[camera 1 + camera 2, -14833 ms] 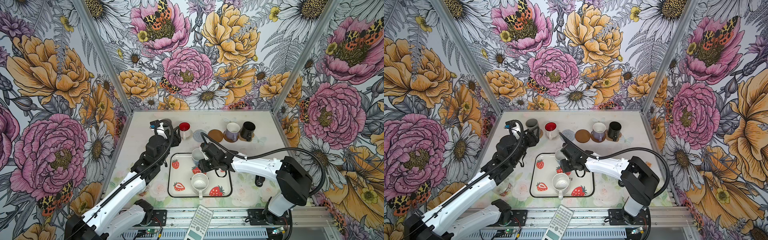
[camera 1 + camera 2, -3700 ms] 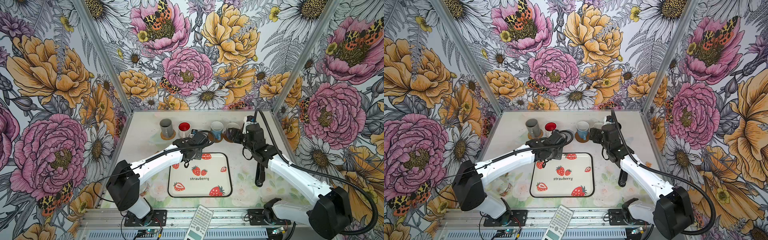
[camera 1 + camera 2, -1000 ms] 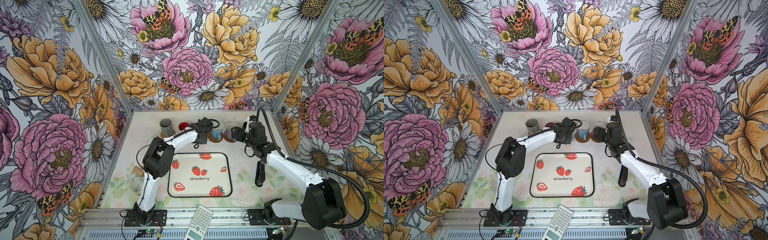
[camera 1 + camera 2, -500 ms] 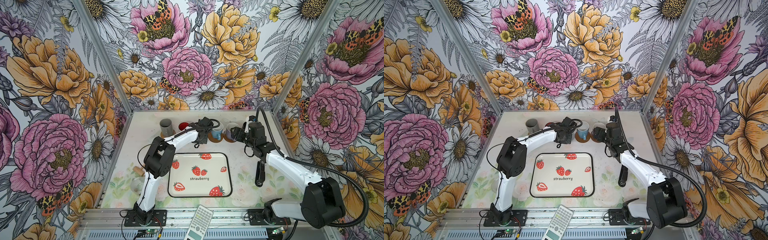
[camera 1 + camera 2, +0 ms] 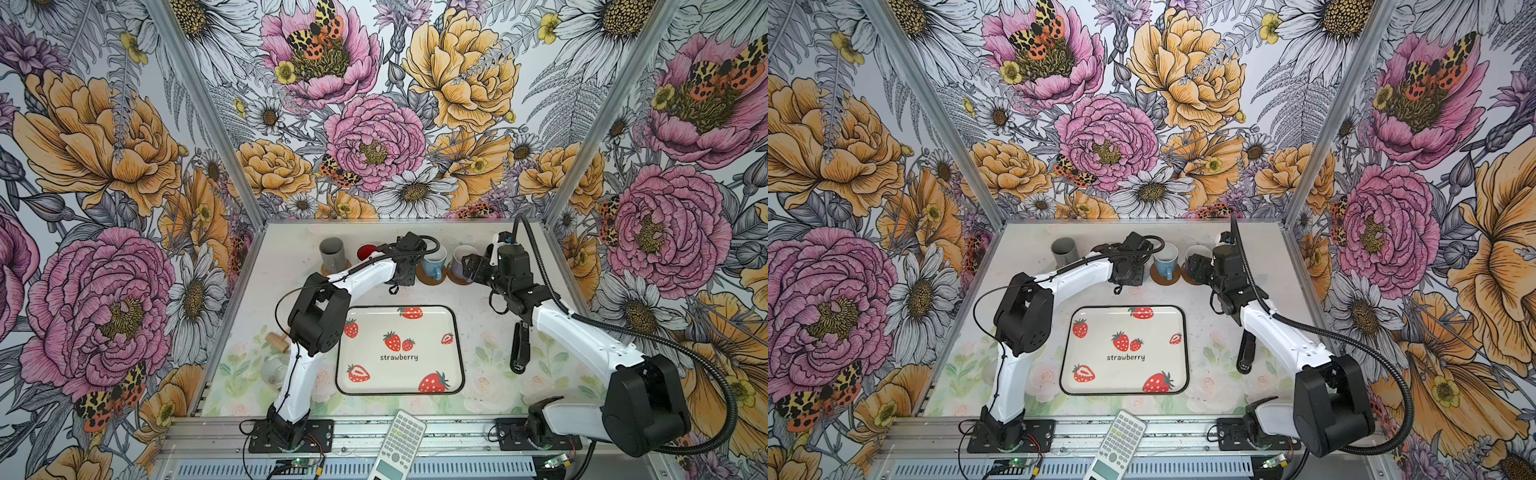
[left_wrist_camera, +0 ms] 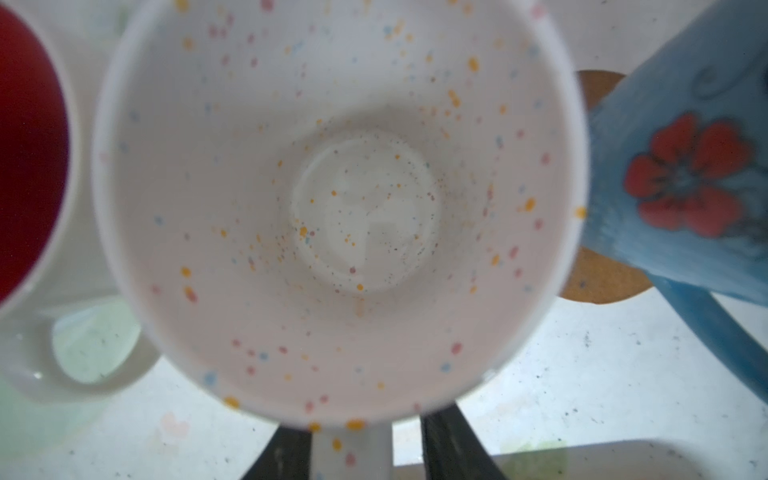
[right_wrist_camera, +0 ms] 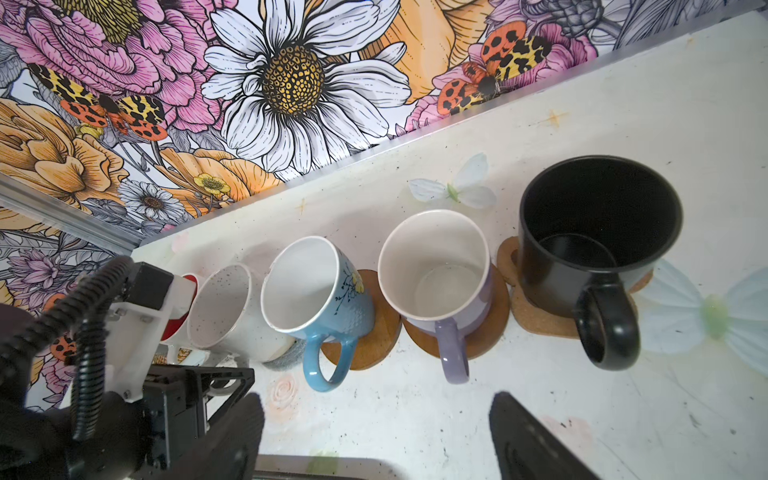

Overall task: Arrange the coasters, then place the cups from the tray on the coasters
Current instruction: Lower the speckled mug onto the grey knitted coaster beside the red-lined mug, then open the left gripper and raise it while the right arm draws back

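Right wrist view shows five cups (image 7: 436, 266) and four coasters (image 7: 482, 336).

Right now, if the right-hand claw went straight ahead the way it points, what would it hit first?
Probably the purple mug, handle first: it stands straight ahead of the open right gripper in the wrist view, though depth is hard to judge.

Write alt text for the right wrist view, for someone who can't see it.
A black mug, lavender mug, light blue mug and speckled white mug stand in a row on coasters before floral wallpaper. Open fingers of the right gripper frame the foreground.
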Controlling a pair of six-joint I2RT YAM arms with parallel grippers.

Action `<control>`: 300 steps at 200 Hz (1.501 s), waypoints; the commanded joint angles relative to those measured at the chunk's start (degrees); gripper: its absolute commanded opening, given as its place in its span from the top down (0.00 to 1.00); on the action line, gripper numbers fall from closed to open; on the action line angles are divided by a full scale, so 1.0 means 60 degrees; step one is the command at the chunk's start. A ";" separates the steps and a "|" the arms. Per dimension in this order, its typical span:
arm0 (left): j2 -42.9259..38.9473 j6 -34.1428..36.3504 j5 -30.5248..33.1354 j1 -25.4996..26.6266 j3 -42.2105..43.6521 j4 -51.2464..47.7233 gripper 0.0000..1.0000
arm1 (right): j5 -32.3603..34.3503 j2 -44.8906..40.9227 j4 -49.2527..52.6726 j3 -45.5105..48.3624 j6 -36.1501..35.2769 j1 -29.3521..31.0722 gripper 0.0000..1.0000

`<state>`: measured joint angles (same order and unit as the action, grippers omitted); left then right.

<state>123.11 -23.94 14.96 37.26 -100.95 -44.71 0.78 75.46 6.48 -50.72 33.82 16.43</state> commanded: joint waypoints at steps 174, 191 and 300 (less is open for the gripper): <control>-0.8969 0.1779 0.3216 -0.1922 0.7269 0.4915 0.01 | 0.2033 -0.2602 -0.0375 0.2142 -0.2028 -0.3079 0.00; -0.9839 0.1878 0.3688 -0.2487 0.8642 0.5854 0.01 | 0.2118 -0.2337 -0.1590 0.2742 -0.2277 -0.3331 0.00; -0.8604 0.3633 0.3029 -0.5131 1.3259 1.2826 0.01 | 0.1717 0.0681 -0.7060 0.4282 -0.3712 -0.3531 0.00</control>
<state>67.96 -6.87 36.07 7.14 -24.01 16.86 12.21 77.49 -27.86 -23.94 14.22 -4.58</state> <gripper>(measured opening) 0.987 0.995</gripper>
